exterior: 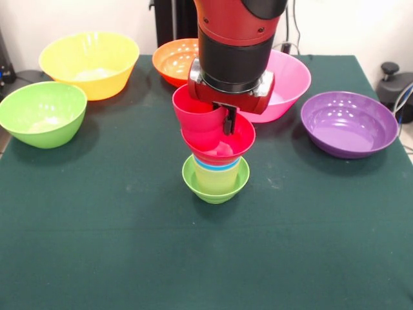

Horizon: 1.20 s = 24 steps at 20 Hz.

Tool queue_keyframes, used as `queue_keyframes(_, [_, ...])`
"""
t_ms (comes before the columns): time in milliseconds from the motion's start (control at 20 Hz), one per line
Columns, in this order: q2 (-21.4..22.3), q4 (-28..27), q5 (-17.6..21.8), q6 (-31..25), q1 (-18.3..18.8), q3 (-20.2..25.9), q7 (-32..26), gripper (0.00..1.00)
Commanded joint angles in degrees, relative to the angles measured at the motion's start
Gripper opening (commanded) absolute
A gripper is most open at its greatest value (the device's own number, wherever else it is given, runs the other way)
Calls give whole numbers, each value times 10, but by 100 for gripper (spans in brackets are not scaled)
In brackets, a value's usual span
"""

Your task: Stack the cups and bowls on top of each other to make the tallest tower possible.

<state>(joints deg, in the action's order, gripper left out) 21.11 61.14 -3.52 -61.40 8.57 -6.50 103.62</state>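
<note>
The tower stands at the table's middle: a small lime-green bowl (216,186) as base, a pale yellow cup (218,177) in it, a blue cup's rim (216,165) above that, and a small red bowl (222,143) on top. My gripper (226,126) hangs right over the tower. It is shut on the right wall of the red cup (193,108), which sits off-centre to the left in the red bowl and reaches past the bowl's left rim. Only one dark finger (229,119) shows.
A large yellow bowl (90,63) and a large green bowl (42,113) stand at the far left. An orange bowl (173,59) and a pink bowl (287,84) stand behind the arm. A wide purple bowl (348,123) stands at the right.
</note>
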Motion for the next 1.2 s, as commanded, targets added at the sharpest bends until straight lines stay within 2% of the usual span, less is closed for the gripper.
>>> queue_keyframes(50, [-17,46,-8,36,-10,56,54,0])
queue_keyframes(900, [-16,62,-7,40,-23,43,78,0])
queue_keyframes(1200, [-16,69,-10,60,-24,44,82,0])
